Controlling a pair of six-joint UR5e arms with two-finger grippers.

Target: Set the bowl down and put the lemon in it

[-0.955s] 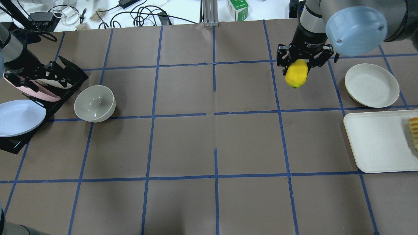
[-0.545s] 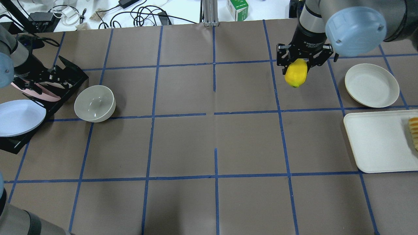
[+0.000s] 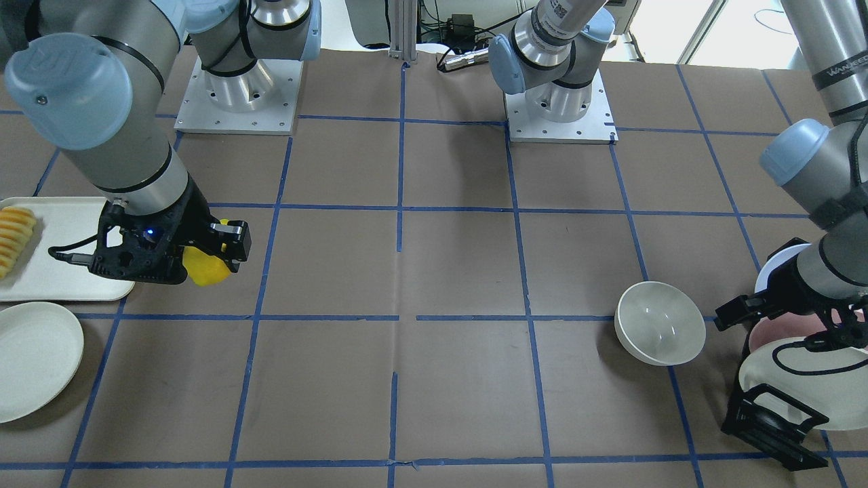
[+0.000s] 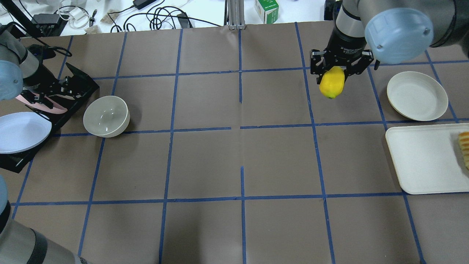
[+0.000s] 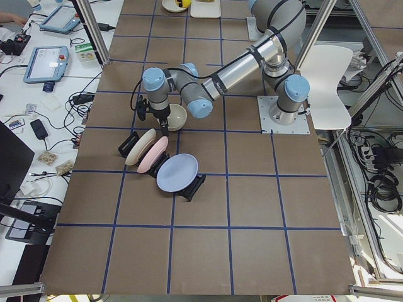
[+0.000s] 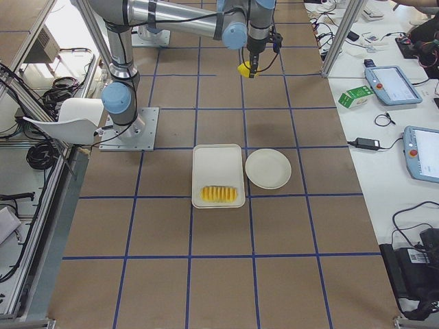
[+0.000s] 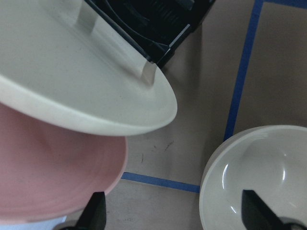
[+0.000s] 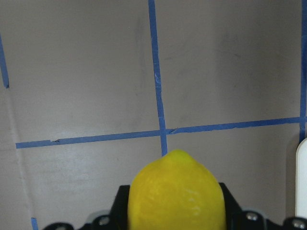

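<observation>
The lemon (image 4: 332, 86) was held point-down by the right gripper (image 4: 335, 71), clamped across its upper half, in the overhead frame's upper right. The bowl (image 4: 106, 116) was seen upright at middle left, well apart. The left gripper (image 7: 175, 216) was spread wide and empty beside it. The lemon was judged light, firm and perhaps slick, best pinched across its widest girth.

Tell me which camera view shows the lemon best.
Overhead exterior: the lemon hangs nearly whole below the right end effector. The right wrist view crops its lower part; front-facing hides most of it behind the end effector; exterior right shows a tiny speck; left wrist shows none.
</observation>
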